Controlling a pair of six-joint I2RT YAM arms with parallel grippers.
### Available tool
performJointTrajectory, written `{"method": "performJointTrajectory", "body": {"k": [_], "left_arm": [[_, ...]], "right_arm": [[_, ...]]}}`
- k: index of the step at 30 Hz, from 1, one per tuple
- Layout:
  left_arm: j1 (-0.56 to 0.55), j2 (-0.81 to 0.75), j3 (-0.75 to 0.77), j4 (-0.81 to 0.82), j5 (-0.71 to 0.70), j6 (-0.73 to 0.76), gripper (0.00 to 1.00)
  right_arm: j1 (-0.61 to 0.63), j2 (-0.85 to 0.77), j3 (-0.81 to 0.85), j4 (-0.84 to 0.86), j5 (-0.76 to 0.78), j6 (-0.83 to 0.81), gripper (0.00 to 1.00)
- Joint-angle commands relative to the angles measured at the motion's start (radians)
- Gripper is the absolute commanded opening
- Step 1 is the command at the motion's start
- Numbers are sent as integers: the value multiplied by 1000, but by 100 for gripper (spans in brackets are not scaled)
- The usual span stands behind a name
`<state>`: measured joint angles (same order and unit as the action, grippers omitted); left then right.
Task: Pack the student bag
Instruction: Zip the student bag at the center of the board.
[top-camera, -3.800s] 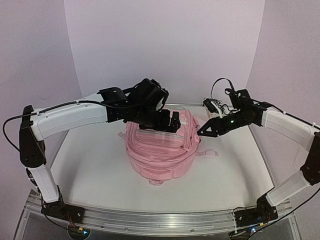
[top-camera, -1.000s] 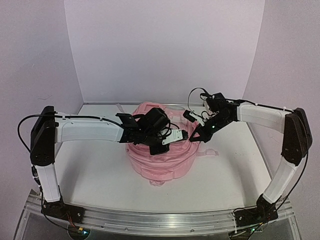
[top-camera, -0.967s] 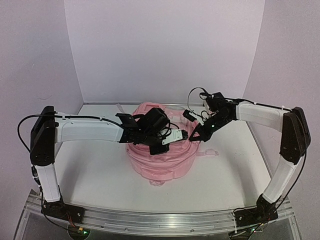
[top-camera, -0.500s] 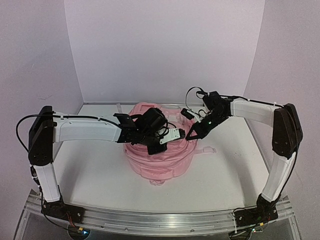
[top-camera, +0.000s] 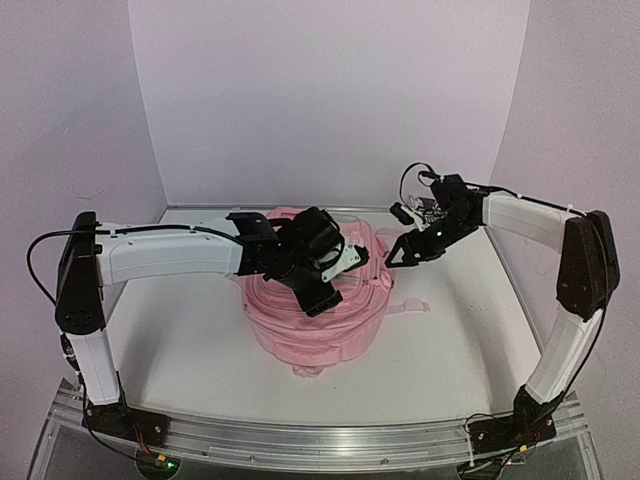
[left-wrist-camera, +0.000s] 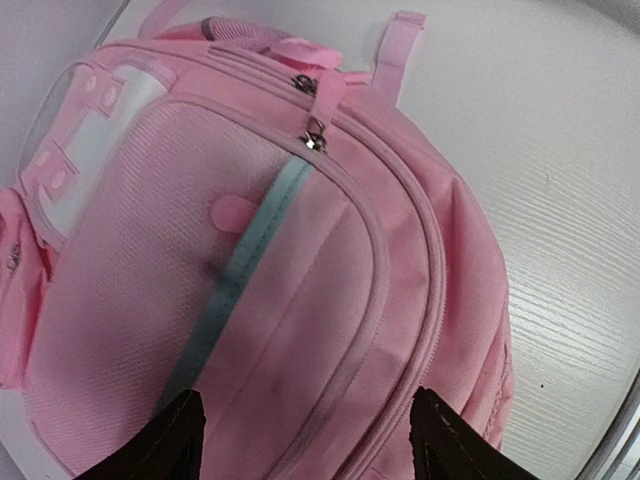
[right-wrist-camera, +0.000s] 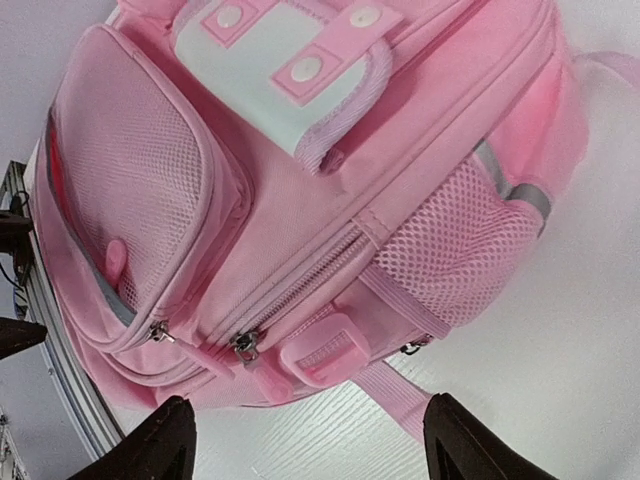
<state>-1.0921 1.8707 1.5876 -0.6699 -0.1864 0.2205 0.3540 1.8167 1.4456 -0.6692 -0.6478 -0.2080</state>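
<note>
The pink student bag (top-camera: 320, 338) lies in the middle of the white table, zips shut. My left gripper (top-camera: 322, 296) hovers over its front panel, open and empty. In the left wrist view (left-wrist-camera: 315, 440) its fingertips (left-wrist-camera: 183, 432) straddle the bag's front pocket (left-wrist-camera: 300, 300), which has a pale green strip. My right gripper (top-camera: 397, 253) is open and empty, off the bag's right upper corner. In the right wrist view (right-wrist-camera: 310, 445) it looks down on the bag (right-wrist-camera: 300, 180), its zip pulls (right-wrist-camera: 245, 345), a buckle (right-wrist-camera: 325, 350) and a mesh side pocket (right-wrist-camera: 450, 250).
The white table (top-camera: 180, 340) is walled in purple at the back and sides. A metal rail (top-camera: 300, 440) runs along the near edge. A loose pink strap (top-camera: 415, 305) trails from the bag's right side.
My right gripper has come down, off the bag's right upper corner. My left gripper has turned and shifted a little over the bag's front. The bag has sagged slightly.
</note>
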Motion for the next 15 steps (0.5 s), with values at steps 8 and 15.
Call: {"method": "performJointTrajectory", "body": {"k": [8, 15], "left_arm": [[274, -146, 45, -130, 89, -671, 99], [502, -233, -138, -24, 256, -870, 100]], "right_arm": [[-63, -67, -42, -32, -64, 123, 92], [-61, 71, 30, 0, -99, 211, 94]]}}
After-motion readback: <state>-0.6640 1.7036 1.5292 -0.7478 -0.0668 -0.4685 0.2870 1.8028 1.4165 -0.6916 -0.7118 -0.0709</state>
